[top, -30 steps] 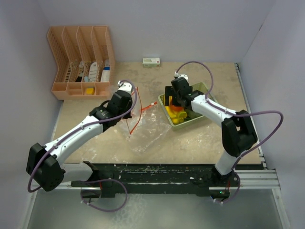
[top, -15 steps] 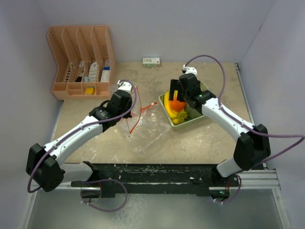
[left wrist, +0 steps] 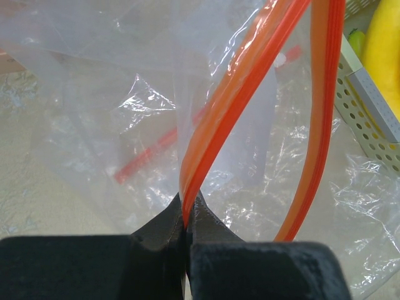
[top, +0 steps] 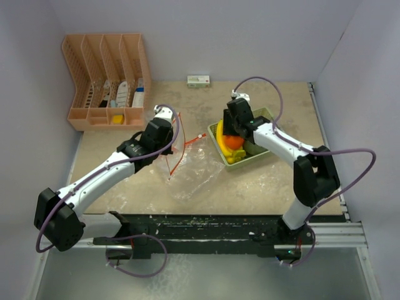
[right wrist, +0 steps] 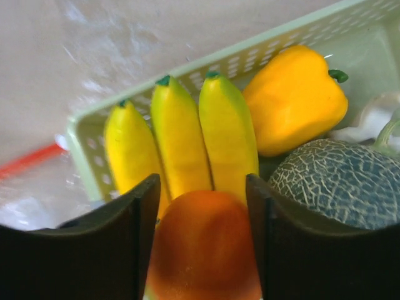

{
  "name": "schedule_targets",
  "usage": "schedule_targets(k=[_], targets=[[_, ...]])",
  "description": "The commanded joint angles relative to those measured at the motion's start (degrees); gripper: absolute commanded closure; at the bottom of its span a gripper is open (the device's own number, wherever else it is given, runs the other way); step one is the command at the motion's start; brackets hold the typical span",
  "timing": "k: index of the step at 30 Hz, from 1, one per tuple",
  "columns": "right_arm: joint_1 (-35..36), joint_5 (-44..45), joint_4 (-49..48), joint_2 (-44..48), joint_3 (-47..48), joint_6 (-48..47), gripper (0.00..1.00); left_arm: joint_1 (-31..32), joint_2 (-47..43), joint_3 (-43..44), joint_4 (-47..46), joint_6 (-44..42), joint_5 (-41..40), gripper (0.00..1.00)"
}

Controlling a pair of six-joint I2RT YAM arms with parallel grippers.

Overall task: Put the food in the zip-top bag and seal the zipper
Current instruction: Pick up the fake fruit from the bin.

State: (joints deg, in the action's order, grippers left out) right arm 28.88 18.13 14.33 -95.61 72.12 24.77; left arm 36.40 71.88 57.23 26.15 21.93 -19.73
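Note:
The clear zip-top bag (top: 195,167) lies on the table left of the tray, its red zipper (left wrist: 250,69) lifted. My left gripper (left wrist: 186,201) is shut on one strip of that zipper, holding the mouth up (top: 177,140). The pale green tray (right wrist: 275,40) holds the food: a bunch of yellow bananas (right wrist: 181,150), a yellow pepper (right wrist: 294,100), a netted green melon (right wrist: 337,181), a white piece (right wrist: 375,119) and an orange (right wrist: 203,244). My right gripper (right wrist: 201,187) reaches down into the tray (top: 261,155), a finger pressed on each side of the orange (top: 234,142).
A peach desk organizer (top: 106,81) with small items stands at the back left. A small white box (top: 198,80) lies against the back wall. Walls close the table on the left, back and right.
My right gripper shifted about over the tray and its jaws have come in from wide open onto the orange. The left gripper and the zipper have stayed put.

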Motion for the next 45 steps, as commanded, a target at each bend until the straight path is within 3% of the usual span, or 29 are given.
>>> schedule_targets(k=[1,12,13,21,31,34,41,44,45], targets=[[0.15,0.15,4.77,-2.51,1.07,0.09,0.21,-0.17,-1.64,-0.34,-1.87,0.74,-0.27,1.00],[0.18,-0.08,3.33,3.90,-1.01,0.09,0.21,-0.11,-1.96,-0.95,-2.30,0.69,-0.40,1.00],[0.18,-0.47,3.50,4.65,-1.27,-2.11,0.00,-0.16,-1.93,-0.84,-2.33,0.74,-0.40,1.00],[0.21,-1.85,8.22,4.94,-1.18,-3.18,0.00,-0.19,-2.18,-0.91,-2.18,0.74,-0.32,1.00],[0.19,-3.45,6.65,-0.95,1.49,-3.64,0.00,-0.18,-3.16,-1.17,-2.22,0.74,-0.14,1.00],[0.19,-3.21,6.84,-2.78,1.90,-3.45,0.08,-0.16,-3.39,-1.25,-2.18,0.74,-0.14,1.00],[0.25,-1.16,7.73,-1.56,0.57,-2.76,0.48,-0.15,-3.36,-1.38,-2.33,0.73,0.10,1.00],[0.20,-0.59,8.18,1.05,0.72,-2.76,0.48,-0.15,-3.18,-1.46,-2.55,0.69,0.13,1.00],[0.26,-0.86,7.91,2.25,0.81,-3.40,0.56,-0.12,-3.04,-1.47,-2.62,0.78,0.13,1.00]])
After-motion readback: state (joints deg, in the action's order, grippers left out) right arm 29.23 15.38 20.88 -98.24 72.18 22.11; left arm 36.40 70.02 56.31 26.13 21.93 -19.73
